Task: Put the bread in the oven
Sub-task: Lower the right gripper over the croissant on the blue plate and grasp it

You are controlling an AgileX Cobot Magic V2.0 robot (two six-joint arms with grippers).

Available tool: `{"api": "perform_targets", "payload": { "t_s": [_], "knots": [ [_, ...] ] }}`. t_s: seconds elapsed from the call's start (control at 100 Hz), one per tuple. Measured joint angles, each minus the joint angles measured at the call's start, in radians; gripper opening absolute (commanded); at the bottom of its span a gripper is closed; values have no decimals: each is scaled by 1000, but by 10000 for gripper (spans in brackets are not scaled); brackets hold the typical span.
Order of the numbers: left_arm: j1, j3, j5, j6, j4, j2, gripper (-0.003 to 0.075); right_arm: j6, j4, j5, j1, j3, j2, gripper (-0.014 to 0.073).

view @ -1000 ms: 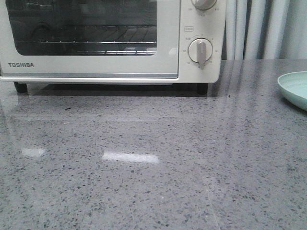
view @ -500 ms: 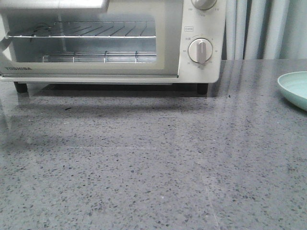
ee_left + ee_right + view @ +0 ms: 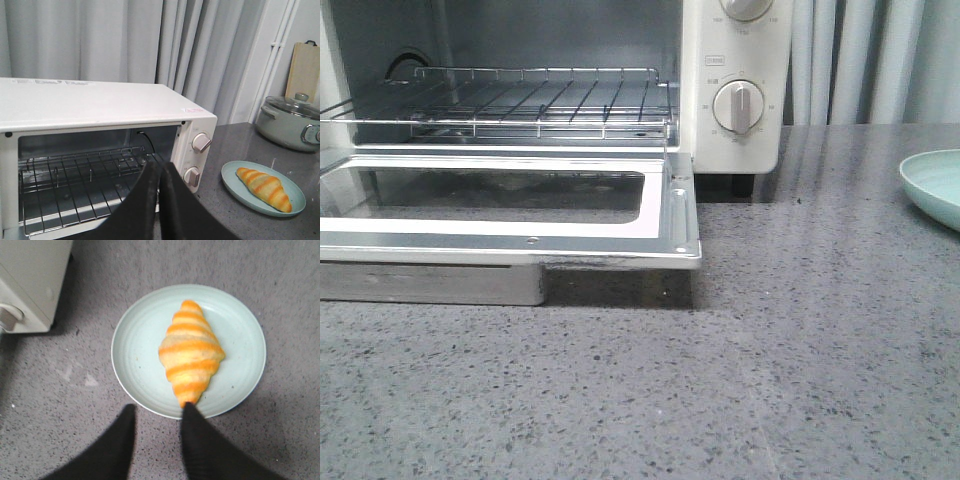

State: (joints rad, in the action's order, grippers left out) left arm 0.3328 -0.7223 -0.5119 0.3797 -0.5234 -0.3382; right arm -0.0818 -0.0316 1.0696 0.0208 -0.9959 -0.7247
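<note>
The cream-white oven [image 3: 735, 50] stands at the back left with its door [image 3: 665, 215] folded down flat, showing the bare wire rack [image 3: 520, 100]. It also shows in the left wrist view [image 3: 100, 107]. The bread [image 3: 191, 351], a golden-orange striped croissant, lies on a pale green plate [image 3: 135, 355]; it also shows in the left wrist view [image 3: 264, 187]. My left gripper [image 3: 159, 167] is shut and empty, in front of the open oven. My right gripper [image 3: 157, 410] is open and hovers above the plate's near rim, one fingertip [image 3: 189, 412] over the bread's end.
The plate's edge [image 3: 932, 185] shows at the right of the grey speckled counter [image 3: 770, 380]. A lidded grey pot [image 3: 290, 122] and a wooden board [image 3: 305, 67] stand beyond the plate. Curtains hang behind the oven. Two round dials [image 3: 737, 105] sit on the oven's right panel.
The oven door has swung from shut to fully open, lying flat over the counter. The plate has not moved.
</note>
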Motion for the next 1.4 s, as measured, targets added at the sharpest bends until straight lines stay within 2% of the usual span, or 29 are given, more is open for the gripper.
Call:
{"api": "perform_targets", "payload": {
  "t_s": [0.08, 0.28, 0.65, 1.12, 1.34, 1.4],
  "knots": [
    [0, 0, -4, 0, 9, 12, -21, 0, 15, 0, 0, 0, -45, 464],
    [0, 0, -26, 0, 22, 13, -22, 0, 77, -2, 0, 0, -202, 464],
    [0, 0, -40, 0, 29, 13, -21, 1, 95, 18, 0, 0, -502, 463],
    [0, 0, -40, 0, 28, 13, -21, 1, 118, -89, -1, 0, -597, 463],
    [0, 0, -27, 0, 28, 13, -21, 1, 118, -95, -1, 0, -635, 463],
    [0, 0, -24, 0, 28, 13, -21, 1, 118, -95, -1, 0, -646, 425]
  ]
}}
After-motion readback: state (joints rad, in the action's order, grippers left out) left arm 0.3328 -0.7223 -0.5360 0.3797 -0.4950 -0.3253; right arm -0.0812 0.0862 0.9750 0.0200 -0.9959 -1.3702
